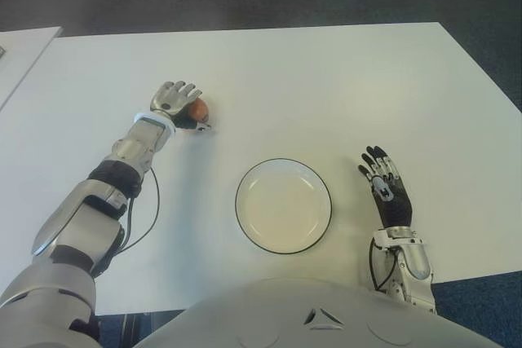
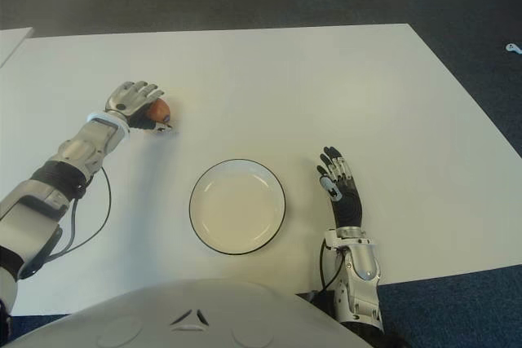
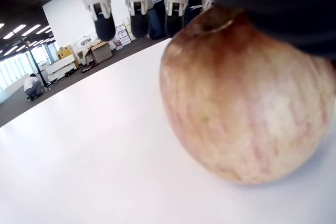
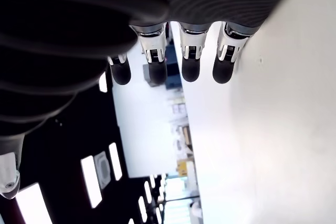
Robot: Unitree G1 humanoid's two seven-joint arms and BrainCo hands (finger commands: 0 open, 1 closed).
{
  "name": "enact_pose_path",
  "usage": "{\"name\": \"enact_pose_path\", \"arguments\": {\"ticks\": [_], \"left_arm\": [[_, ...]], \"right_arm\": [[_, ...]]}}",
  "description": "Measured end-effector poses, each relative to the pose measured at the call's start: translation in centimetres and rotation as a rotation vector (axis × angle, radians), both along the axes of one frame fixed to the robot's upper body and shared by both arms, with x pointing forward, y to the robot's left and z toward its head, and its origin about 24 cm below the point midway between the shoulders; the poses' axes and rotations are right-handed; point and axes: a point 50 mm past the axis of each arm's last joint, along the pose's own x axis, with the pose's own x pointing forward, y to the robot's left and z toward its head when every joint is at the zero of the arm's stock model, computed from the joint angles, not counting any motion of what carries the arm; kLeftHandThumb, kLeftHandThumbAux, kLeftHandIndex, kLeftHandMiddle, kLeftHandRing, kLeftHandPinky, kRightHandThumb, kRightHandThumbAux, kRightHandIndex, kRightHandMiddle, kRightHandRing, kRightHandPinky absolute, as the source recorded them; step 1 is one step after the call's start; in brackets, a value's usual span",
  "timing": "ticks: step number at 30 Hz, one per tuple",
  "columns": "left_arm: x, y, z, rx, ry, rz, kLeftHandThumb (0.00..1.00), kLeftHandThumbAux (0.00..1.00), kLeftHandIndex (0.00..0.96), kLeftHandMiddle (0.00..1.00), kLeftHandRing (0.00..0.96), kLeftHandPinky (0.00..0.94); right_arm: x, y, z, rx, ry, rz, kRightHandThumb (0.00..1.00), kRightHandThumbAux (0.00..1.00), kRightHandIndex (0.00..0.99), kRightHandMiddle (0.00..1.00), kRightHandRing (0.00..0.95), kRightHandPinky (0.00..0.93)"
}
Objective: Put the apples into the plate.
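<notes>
The left hand (image 1: 175, 102) sits at ten o'clock from the plate (image 1: 283, 205), fingers extended over the apple (image 1: 198, 109) resting on the table (image 1: 326, 87), likely poised to grasp it. The right hand (image 1: 385, 185), fingers spread and empty, shows at three o'clock. No writing is legible.

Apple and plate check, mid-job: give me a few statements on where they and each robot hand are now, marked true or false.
1. The apple lies in the plate. False: it sits on the table, beyond the plate toward the robot's left.
2. The left robot hand is at the apple. True.
3. The plate holds nothing. True.
4. The right robot hand grips an apple. False: its fingers are extended and hold nothing, right of the plate.
</notes>
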Motion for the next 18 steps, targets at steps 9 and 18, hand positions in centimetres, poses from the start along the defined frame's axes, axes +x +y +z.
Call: {"name": "enact_pose_path", "arguments": {"ticks": [9,18], "left_arm": [[0.4,0.5,-0.2,0.004,0.005,0.051,0.403,0.368,0.004,0.029,0.034,0.072],[0.8,0.3,-0.5,0.002,-0.015,0.058,0.764,0.602,0.335,0.425,0.440,0.427]], "right_arm": [[-0.2,-0.9,0.2,-0.011,0.009,-0.001,0.198,0.486,0.074,0.085,0.038,0.036],[0.1,-1.2,0.4,-0.008,0.000,0.006,0.208,0.488,0.087,0.104,0.044,0.015]]}}
